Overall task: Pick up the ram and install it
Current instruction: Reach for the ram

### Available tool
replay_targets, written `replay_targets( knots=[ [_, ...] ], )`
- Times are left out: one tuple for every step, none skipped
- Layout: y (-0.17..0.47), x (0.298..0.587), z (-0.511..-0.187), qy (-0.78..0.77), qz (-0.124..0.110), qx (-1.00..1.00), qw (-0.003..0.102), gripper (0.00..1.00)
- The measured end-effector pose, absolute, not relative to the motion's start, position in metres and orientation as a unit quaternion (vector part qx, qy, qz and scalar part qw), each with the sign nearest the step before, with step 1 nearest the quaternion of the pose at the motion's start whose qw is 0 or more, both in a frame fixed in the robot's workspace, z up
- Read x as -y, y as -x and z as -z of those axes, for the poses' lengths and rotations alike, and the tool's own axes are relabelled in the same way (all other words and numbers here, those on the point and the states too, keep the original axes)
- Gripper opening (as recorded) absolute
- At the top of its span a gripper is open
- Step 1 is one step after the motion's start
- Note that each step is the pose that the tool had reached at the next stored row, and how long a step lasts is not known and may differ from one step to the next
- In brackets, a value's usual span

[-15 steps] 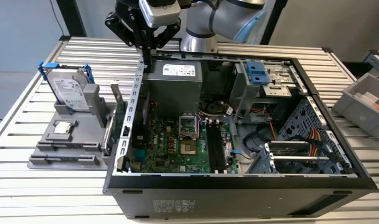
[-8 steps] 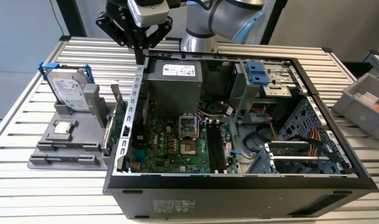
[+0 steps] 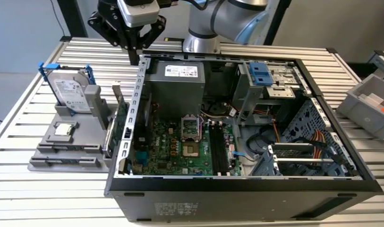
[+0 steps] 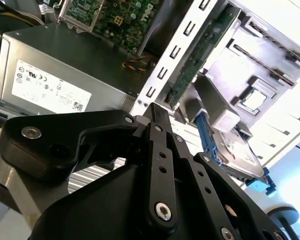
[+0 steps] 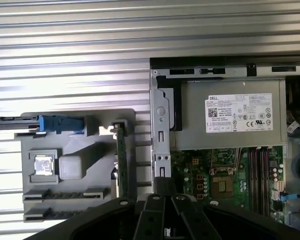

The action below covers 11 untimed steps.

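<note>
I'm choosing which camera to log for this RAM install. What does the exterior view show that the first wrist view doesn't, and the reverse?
Exterior view adds the arm, the grey bin at that view's right, the blue-clipped drive cage, and the claw hovering by the rear corner of the case, apart from the ram. First wrist view adds a straight-down look at the ram's thin top edge, upright in the grey holder. Both share the ram, holder, hard drive, chip, power supply and motherboard.
</note>
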<state>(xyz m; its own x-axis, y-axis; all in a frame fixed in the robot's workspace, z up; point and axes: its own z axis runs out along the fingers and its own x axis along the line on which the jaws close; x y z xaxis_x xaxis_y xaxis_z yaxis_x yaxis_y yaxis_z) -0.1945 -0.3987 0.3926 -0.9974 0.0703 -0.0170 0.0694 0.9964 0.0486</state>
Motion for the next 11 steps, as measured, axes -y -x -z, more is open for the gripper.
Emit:
replay_targets(
  knots=[
    [0.196, 0.399, -0.393, -0.035, -0.024, -0.999, 0.009, 0.0],
    [0.198, 0.399, -0.393, -0.035, -0.024, -0.999, 0.009, 0.0],
    [0.2, 0.399, -0.393, -0.035, -0.024, -0.999, 0.009, 0.0],
    [0.202, 0.399, -0.393, -0.035, -0.024, -0.999, 0.009, 0.0],
    [0.204, 0.399, -0.393, -0.035, -0.024, -0.999, 0.009, 0.0],
    [0.206, 0.399, -0.393, -0.035, -0.024, -0.999, 0.009, 0.0],
    [0.208, 0.399, -0.393, -0.035, -0.024, -0.999, 0.009, 0.0],
    [0.209, 0.399, -0.393, -0.035, -0.024, -0.999, 0.009, 0.0],
    [0.21, 0.399, -0.393, -0.035, -0.024, -0.999, 0.009, 0.0],
    [0.211, 0.399, -0.393, -0.035, -0.024, -0.999, 0.009, 0.0],
    [0.212, 0.399, -0.393, -0.035, -0.024, -0.999, 0.009, 0.0]
  ],
)
